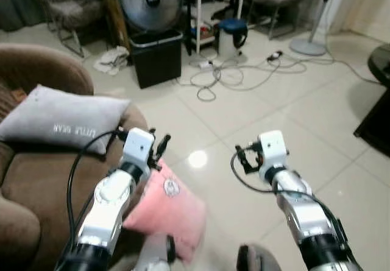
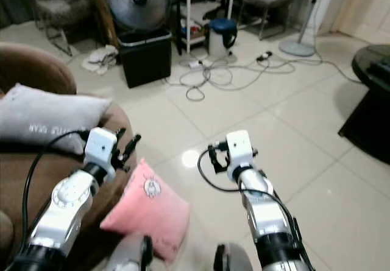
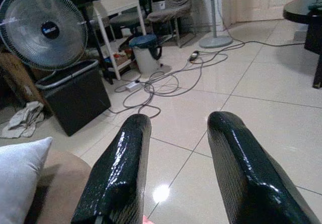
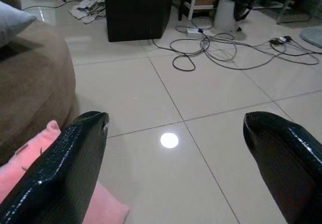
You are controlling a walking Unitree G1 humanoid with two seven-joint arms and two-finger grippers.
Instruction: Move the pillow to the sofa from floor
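Silver forearms reach forward over a pink pillow [image 1: 167, 213] that lies on the glossy tile floor [image 1: 286, 112], leaning against the front of a brown sofa [image 1: 42, 179]. The left gripper [image 1: 159, 146] hovers above the pillow's upper corner with its 2 black fingers [image 3: 118, 178] set moderately apart and holding nothing; the right gripper [image 1: 242, 159] hangs over bare tile beside the pillow, its fingers [image 4: 65, 168] spread wide and likewise empty. A grey pillow [image 1: 61, 119] printed with white lettering already rests on the sofa's seat. Beyond, a black bin [image 1: 157, 56] stands in front of a fan [image 1: 150, 2], with cables [image 1: 244, 73] looping across the tiles.

The pink pillow looks light, soft and easily squashed, with fabric that should not slip much between the fingers. It would likely sag if pinched at 1 corner, so a hold on the raised upper edge, or a squeeze from both sides with 2 grippers, appears the safer choice before lifting it onto the seat beside the grey one.
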